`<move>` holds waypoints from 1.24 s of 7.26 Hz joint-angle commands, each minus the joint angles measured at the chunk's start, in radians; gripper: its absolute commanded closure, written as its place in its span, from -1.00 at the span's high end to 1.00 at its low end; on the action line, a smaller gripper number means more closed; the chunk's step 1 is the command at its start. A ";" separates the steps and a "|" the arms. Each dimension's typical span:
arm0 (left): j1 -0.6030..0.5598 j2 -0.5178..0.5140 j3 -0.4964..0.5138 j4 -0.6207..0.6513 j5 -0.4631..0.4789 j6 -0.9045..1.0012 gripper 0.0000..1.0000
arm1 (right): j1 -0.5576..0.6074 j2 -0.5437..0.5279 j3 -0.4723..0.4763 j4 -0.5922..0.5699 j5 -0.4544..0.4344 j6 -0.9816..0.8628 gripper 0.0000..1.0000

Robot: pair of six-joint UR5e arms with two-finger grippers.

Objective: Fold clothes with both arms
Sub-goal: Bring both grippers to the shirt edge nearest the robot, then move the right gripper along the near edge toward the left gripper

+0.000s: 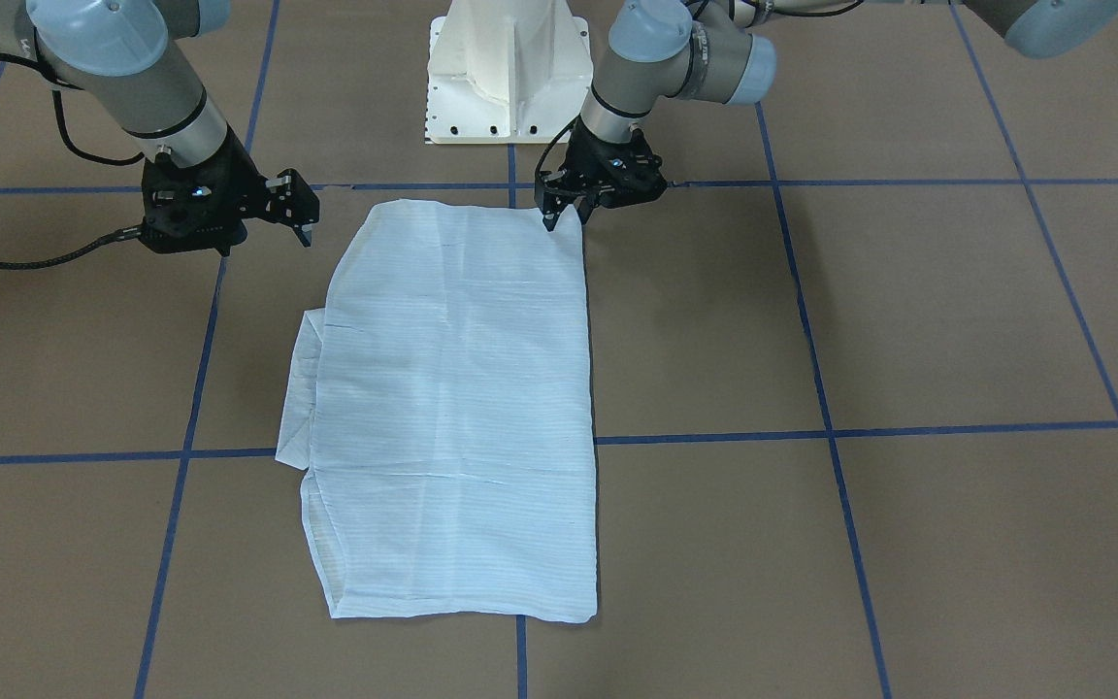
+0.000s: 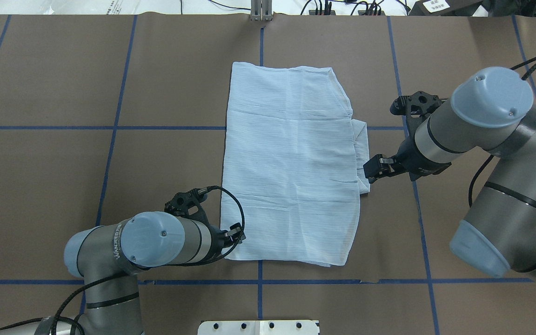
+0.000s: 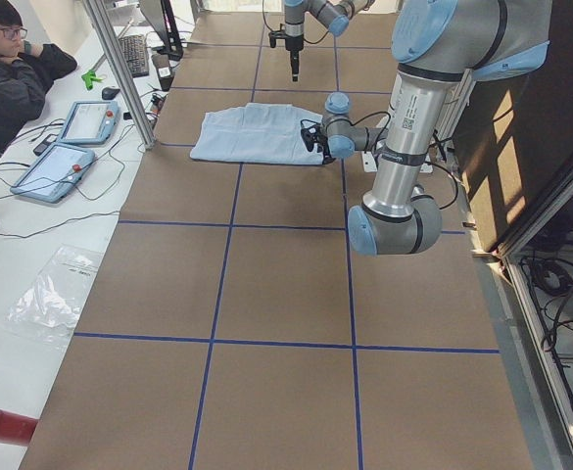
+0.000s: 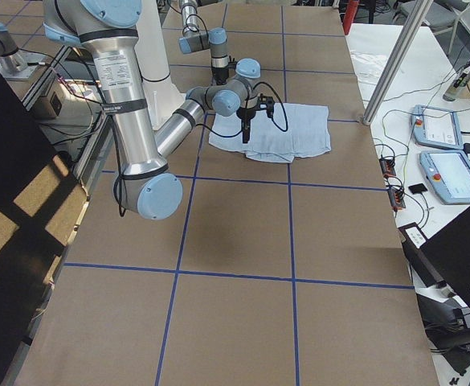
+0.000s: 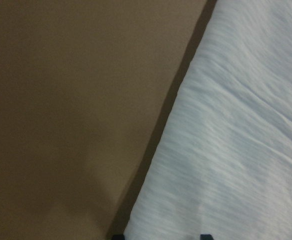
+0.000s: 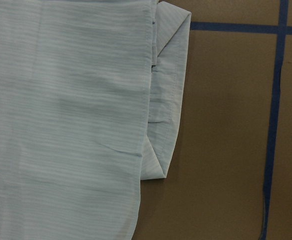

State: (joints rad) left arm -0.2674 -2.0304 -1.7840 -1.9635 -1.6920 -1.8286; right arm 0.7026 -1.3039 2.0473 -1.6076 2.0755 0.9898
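Gripping thin light blue striped shirt (image 1: pixel 462 408) deep enough for all layers | left black two-finger gripper (image 1: pixel 564 216) open astride shirt's corner | right black two-finger gripper (image 1: pixel 302 209) open beside shirt, apart

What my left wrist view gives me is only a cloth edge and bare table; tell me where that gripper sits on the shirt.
Observer: The left gripper points down at the shirt corner nearest the robot's base, on the shirt's straight long edge.
Operator: Now give me the right gripper's place.
Observer: The right gripper hangs off the opposite long edge, beside a folded flap that sticks out from under the shirt's top layer.
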 commanded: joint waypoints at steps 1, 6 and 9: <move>0.001 -0.001 0.000 0.000 0.000 0.000 -0.26 | 0.000 0.000 0.001 0.000 0.000 0.000 1.00; 0.001 0.003 0.000 0.000 -0.005 0.002 -1.00 | -0.017 0.005 0.020 0.000 0.014 0.076 1.00; 0.001 -0.001 -0.003 -0.002 -0.009 0.002 -1.00 | -0.160 0.072 0.016 0.000 -0.082 0.419 1.00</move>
State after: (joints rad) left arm -0.2669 -2.0302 -1.7858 -1.9642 -1.6992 -1.8270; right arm 0.6114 -1.2616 2.0653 -1.6073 2.0491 1.2549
